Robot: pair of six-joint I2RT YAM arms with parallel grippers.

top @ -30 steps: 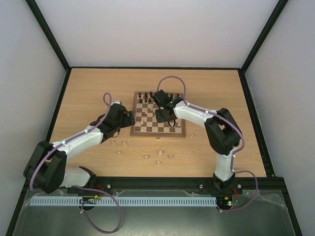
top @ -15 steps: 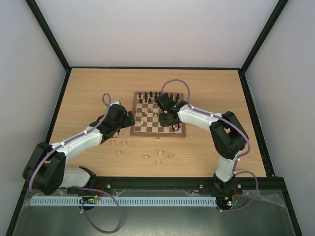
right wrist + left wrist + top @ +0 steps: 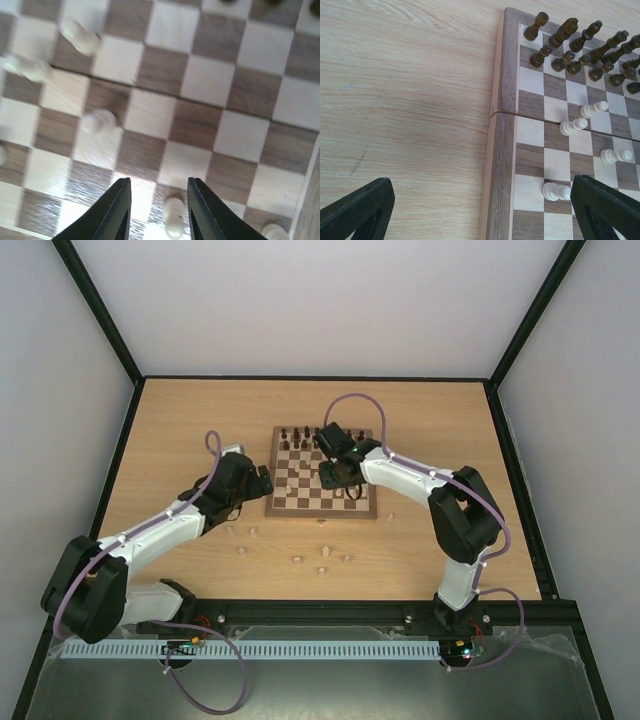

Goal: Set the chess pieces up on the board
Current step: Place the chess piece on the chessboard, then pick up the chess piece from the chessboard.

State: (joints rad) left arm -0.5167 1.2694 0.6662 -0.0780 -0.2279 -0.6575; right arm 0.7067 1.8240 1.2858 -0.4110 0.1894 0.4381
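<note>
1. The chessboard lies in the middle of the desk. Its dark pieces are ranked in two rows along the far edge.
2. The left fingers are spread wide and hold nothing. They hang low at the board's left edge, one over bare desk and the other over the checkered squares.
3. In the left wrist view four pale pawns stand apart on the left part of the board. The near pawn stands just beside the finger over the squares, and the far pawn is the one nearest the dark ranks.
4. The right fingers hang over the middle of the board, parted a little.
5. A pale piece stands between them on a square in the second row from the near border. A clear gap shows on its left side. Whether the right-hand finger touches it cannot be told.
6. Another piece, also pale, stands at the board's right edge, one square up from the near right corner.
7. More pale pieces show blurred to the left in the right wrist view, among them a blurred pawn.
8. Loose pale pieces lie scattered on the desk between the board and the arm bases. A stray piece lies just off the near right corner.
</note>
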